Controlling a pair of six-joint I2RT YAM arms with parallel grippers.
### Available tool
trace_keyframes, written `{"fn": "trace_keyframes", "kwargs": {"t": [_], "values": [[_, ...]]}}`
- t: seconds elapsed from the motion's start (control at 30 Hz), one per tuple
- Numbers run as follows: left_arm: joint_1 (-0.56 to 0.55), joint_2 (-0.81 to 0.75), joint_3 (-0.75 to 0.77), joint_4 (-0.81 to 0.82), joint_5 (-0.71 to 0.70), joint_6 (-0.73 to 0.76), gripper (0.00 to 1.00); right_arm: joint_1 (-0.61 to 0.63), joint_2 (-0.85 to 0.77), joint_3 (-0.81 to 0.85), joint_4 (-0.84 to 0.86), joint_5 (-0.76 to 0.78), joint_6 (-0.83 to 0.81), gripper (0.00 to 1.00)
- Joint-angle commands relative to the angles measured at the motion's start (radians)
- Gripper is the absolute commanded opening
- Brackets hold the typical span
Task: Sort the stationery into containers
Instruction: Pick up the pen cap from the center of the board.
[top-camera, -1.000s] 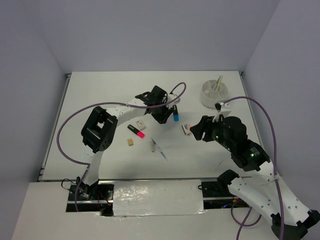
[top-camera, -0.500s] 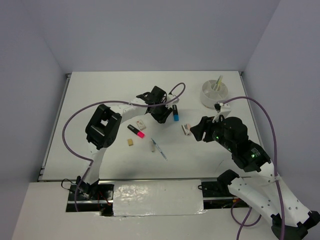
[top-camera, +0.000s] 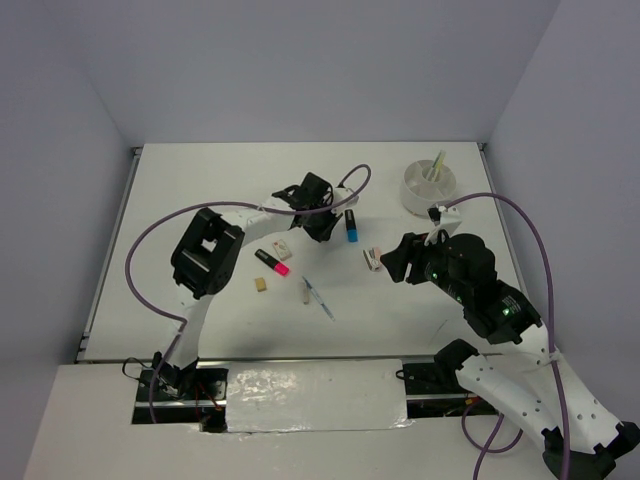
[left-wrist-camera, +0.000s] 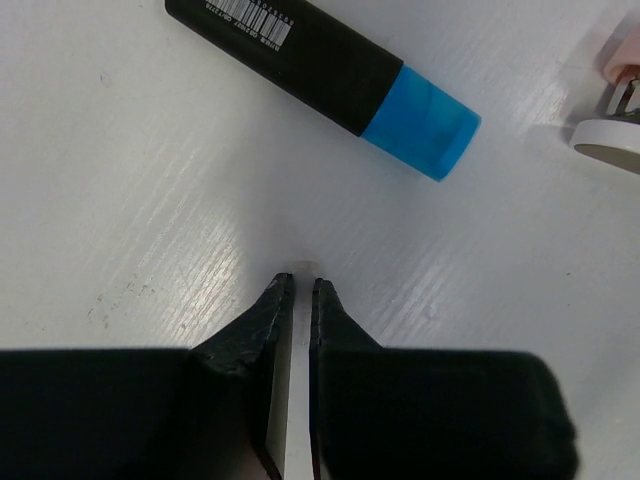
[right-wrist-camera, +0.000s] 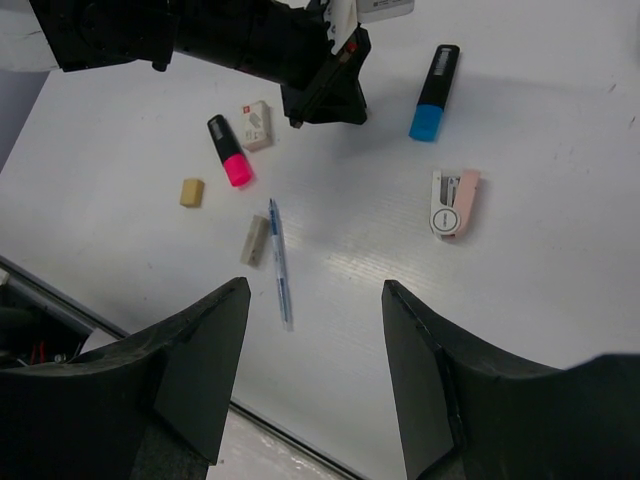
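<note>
My left gripper points down at the table with its jaws almost together on a thin whitish piece whose rounded end shows at the tips. A blue-and-black highlighter lies just beyond it. My right gripper is open and empty, held above the table near a pink-and-white item. The round white bowl at the back right holds a thin yellow stick.
Left of centre lie a pink-and-black highlighter, a white labelled eraser, a tan eraser, a thin pen and a pale eraser beside it.
My left arm's elbow has swung a little to the right and the blue highlighter has stayed in the same place. The right arm has not moved.
</note>
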Motion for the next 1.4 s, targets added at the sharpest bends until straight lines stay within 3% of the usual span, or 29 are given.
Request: {"fn": "trace_keyframes", "kwargs": {"t": [0.0,0.07,0.23,0.53,0.73,0.87,0.97,1.07,1.2,1.37], "values": [[0.000,0.000,-0.052,0.000,0.027,-0.018,0.13,-0.006,-0.011,0.017,0.050,-0.006,-0.016,0.63],[0.001,-0.027,-0.078,0.029,0.039,-0.029,0.05,-0.005,-0.008,0.017,0.055,-0.006,-0.015,0.63],[0.000,-0.142,-0.155,0.133,0.114,-0.083,0.00,-0.005,-0.020,0.006,0.075,0.012,0.001,0.63],[0.000,-0.462,-0.248,0.284,0.343,-0.141,0.00,-0.009,-0.073,0.034,0.084,0.095,0.130,0.63],[0.000,-0.712,-0.484,0.642,0.437,-0.404,0.00,-0.008,-0.104,-0.013,0.194,0.048,0.238,0.67],[-0.011,-0.857,-0.638,0.865,0.510,-0.621,0.00,-0.005,-0.029,-0.021,0.246,-0.061,0.298,0.77],[-0.031,-0.937,-0.657,0.830,0.538,-0.617,0.00,-0.005,-0.047,-0.067,0.325,-0.097,0.410,0.74],[-0.060,-1.015,-0.693,0.783,0.465,-0.609,0.00,0.009,-0.086,-0.154,0.504,-0.114,0.548,0.70],[-0.086,-1.115,-0.746,0.835,0.418,-0.670,0.00,0.069,-0.034,-0.158,0.532,-0.109,0.553,0.71],[-0.131,-1.162,-0.741,0.712,0.423,-0.517,0.00,0.087,-0.008,-0.168,0.639,-0.221,0.660,0.73]]}}
